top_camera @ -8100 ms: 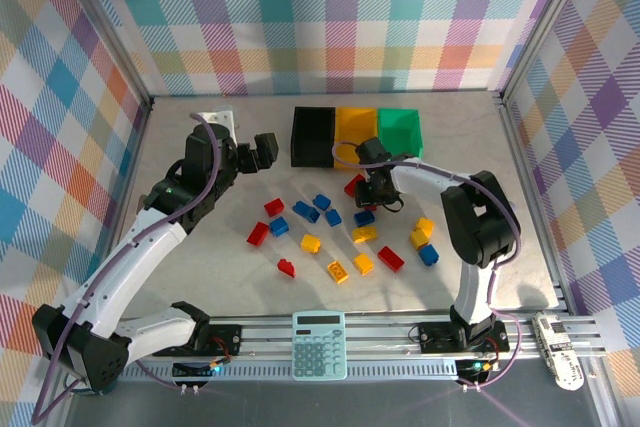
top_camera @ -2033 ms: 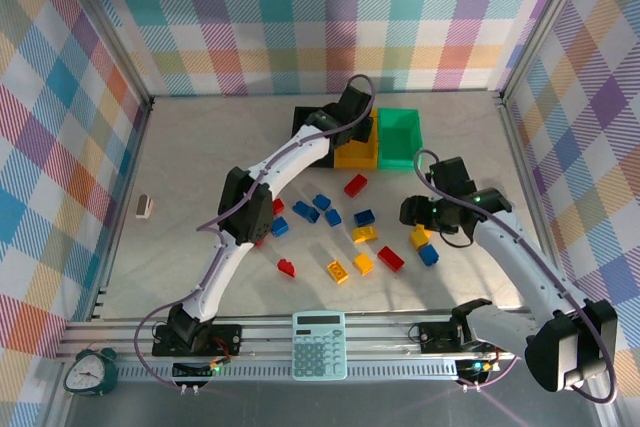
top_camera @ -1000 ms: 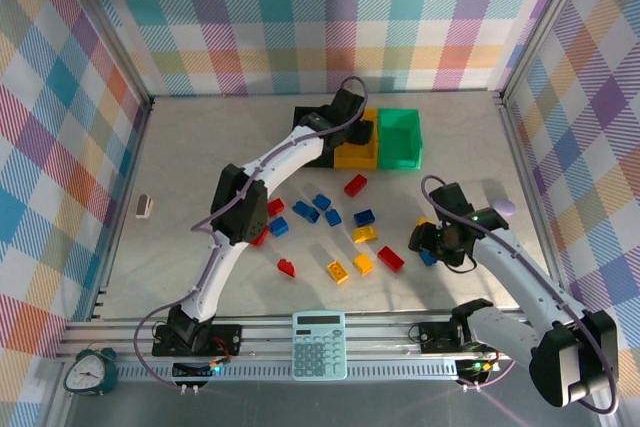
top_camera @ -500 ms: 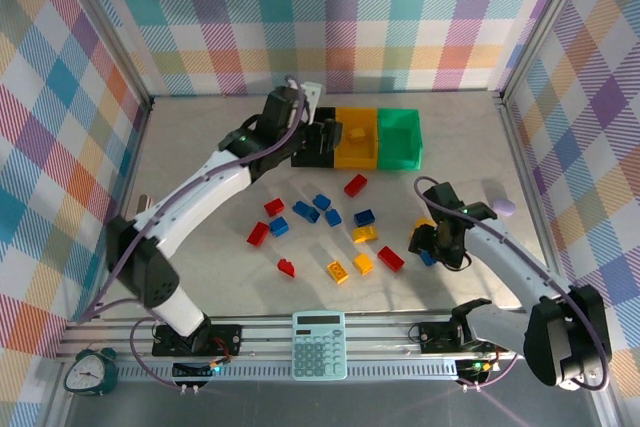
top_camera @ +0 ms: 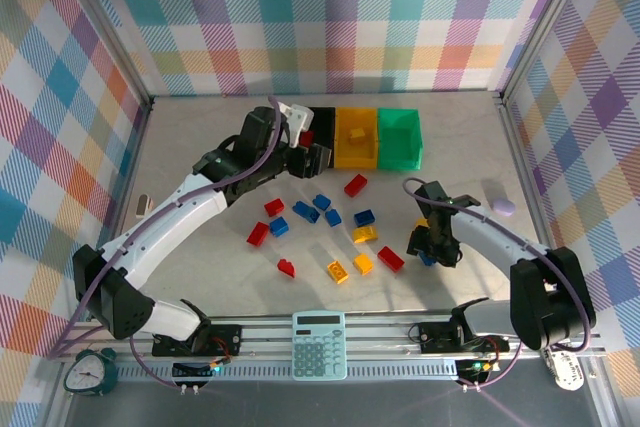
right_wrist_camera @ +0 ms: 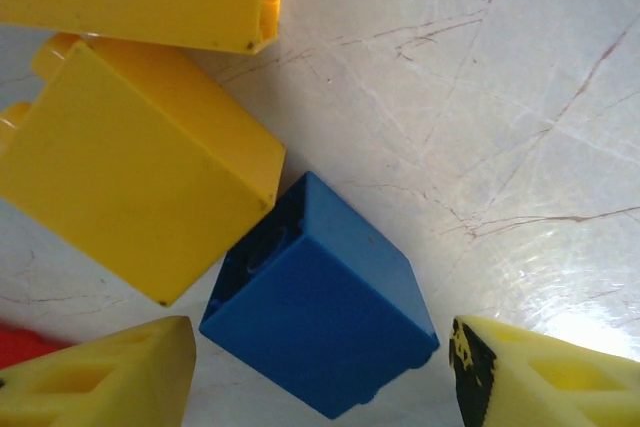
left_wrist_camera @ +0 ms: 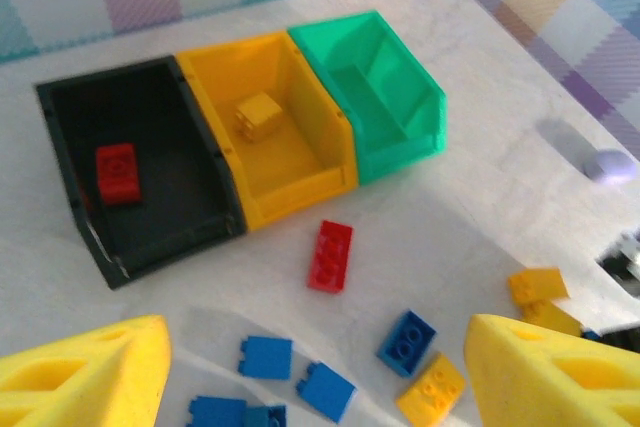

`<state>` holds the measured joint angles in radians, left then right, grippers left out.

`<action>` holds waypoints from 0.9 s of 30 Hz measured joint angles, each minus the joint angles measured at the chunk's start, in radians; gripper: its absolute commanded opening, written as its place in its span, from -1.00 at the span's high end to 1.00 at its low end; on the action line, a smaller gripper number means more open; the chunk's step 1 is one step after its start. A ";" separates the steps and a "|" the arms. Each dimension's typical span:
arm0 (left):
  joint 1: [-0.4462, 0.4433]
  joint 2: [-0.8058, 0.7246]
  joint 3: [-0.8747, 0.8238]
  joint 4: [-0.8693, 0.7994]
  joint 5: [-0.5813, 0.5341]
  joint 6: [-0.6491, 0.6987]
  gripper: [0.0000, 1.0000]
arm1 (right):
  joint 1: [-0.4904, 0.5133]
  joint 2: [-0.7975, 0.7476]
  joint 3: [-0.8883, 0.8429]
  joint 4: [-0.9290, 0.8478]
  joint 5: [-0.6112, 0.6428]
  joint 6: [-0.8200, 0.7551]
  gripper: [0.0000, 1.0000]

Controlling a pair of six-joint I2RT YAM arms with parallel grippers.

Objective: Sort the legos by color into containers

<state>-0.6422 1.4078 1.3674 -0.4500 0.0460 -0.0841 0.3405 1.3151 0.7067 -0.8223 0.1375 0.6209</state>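
Your right gripper (right_wrist_camera: 320, 377) has its jaws apart, one on each side of a blue brick (right_wrist_camera: 320, 332) on the table (right_wrist_camera: 480, 97). The brick sits turned like a diamond. Its corner at 11 o'clock touches a yellow brick (right_wrist_camera: 140, 167). That one lies on its side, with its bumps pointing to 10 o'clock.

Your left gripper (left_wrist_camera: 320, 377) is wide apart too and holds nothing. At its 12 o'clock a long red brick (left_wrist_camera: 330, 255) lies flat, its long side running almost 12 to 6. Past it stand the black bin (left_wrist_camera: 170, 212), yellow bin (left_wrist_camera: 305, 162) and green bin (left_wrist_camera: 385, 87) in a row. A square red brick (left_wrist_camera: 118, 172) lies in the black bin. A second yellow brick (left_wrist_camera: 258, 115) lies in the yellow bin.
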 measured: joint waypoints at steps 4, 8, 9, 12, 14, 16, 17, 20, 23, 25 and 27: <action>0.000 -0.032 -0.048 -0.003 0.131 0.004 -0.54 | 0.005 -0.001 0.000 0.016 -0.021 -0.011 -0.26; -0.001 -0.093 -0.107 -0.005 0.264 0.008 -0.54 | 0.014 -0.001 0.000 0.029 -0.072 -0.010 -0.21; -0.001 -0.108 -0.116 -0.005 0.284 0.010 -0.54 | 0.018 0.000 0.000 0.036 -0.089 -0.008 -0.19; -0.001 -0.151 -0.127 -0.008 0.325 0.016 -0.54 | 0.031 0.000 0.001 0.058 -0.131 -0.003 -0.16; -0.002 -0.174 -0.127 -0.008 0.347 0.023 -0.54 | 0.041 -0.001 0.004 0.066 -0.148 0.000 -0.14; -0.002 -0.187 -0.127 -0.010 0.367 0.029 -0.54 | 0.047 -0.003 0.010 0.066 -0.150 0.000 -0.14; -0.002 -0.191 -0.127 -0.013 0.375 0.030 -0.54 | 0.047 -0.004 0.012 0.064 -0.149 0.000 -0.14; -0.003 -0.192 -0.127 -0.024 0.385 0.033 -0.54 | 0.047 -0.005 0.018 0.058 -0.138 0.000 -0.12; -0.004 -0.192 -0.127 -0.030 0.389 0.034 -0.54 | 0.047 -0.003 0.019 0.057 -0.127 0.000 -0.10; -0.005 -0.192 -0.127 -0.035 0.391 0.035 -0.54 | 0.047 0.007 0.022 0.057 -0.115 -0.002 -0.07; -0.005 -0.193 -0.127 -0.045 0.391 0.037 -0.54 | 0.050 0.026 0.025 0.059 -0.107 -0.006 0.01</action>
<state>-0.6472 1.2152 1.2400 -0.4946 0.4374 -0.0467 0.3901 1.3415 0.7319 -0.7631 0.0307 0.6144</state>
